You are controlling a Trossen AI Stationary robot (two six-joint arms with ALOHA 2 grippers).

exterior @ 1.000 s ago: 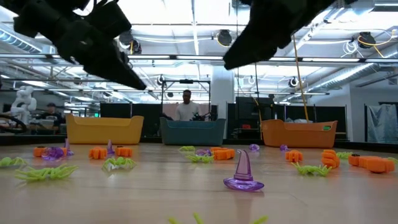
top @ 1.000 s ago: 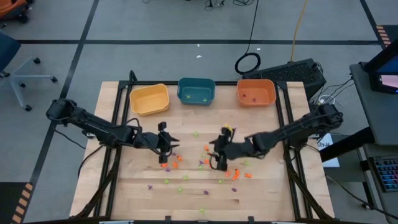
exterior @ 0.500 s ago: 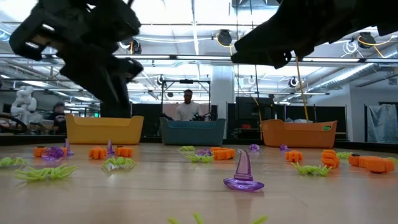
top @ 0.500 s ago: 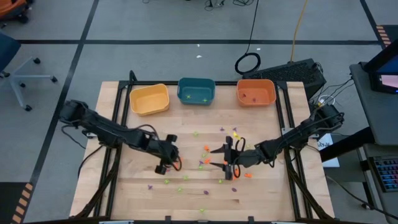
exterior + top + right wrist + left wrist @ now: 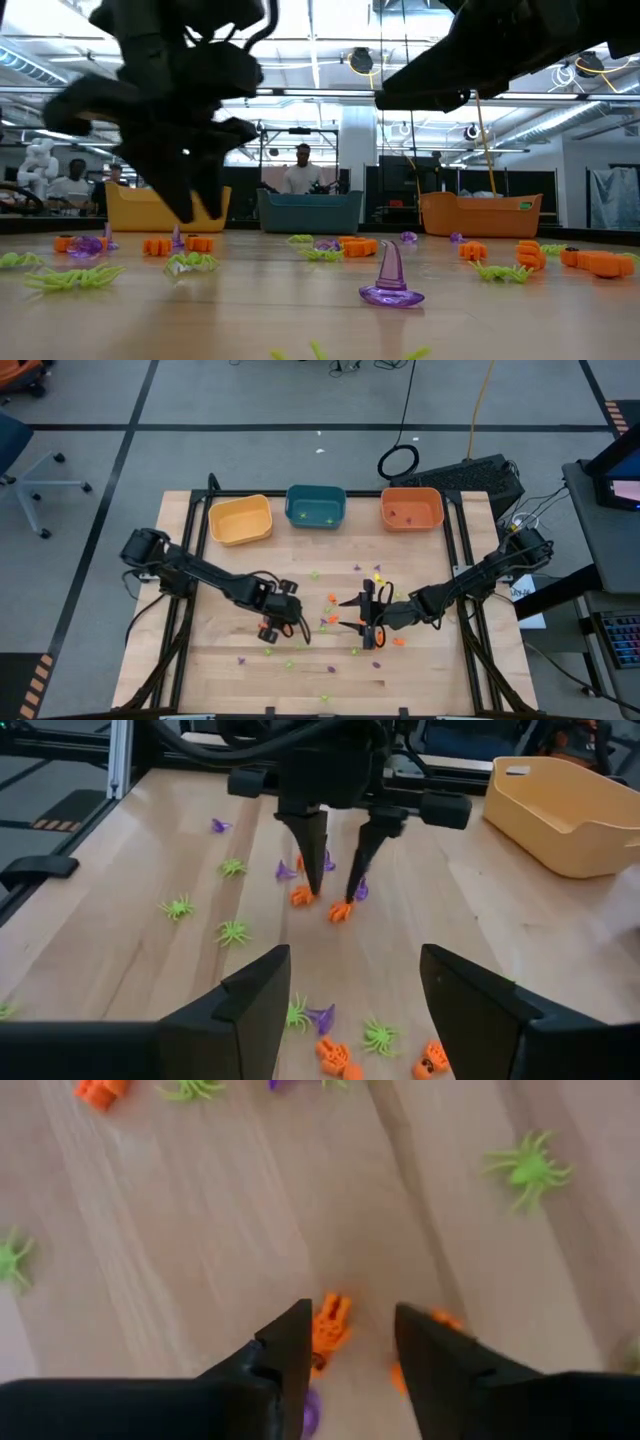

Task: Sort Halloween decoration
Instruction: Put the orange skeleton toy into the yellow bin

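A purple witch hat (image 5: pixel 390 276) stands upright on the worktop (image 5: pixel 300 310) near centre; green spiders (image 5: pixel 70 278) sprawl at nine o'clock, orange trinkets (image 5: pixel 590 262) at three o'clock, three bins (image 5: pixel 310 211) behind.

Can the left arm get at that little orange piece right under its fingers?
Probably yes. The left gripper hangs open just above the table, the orange trinket lies between its fingers, and nothing covers it, though another orange piece sits close by.
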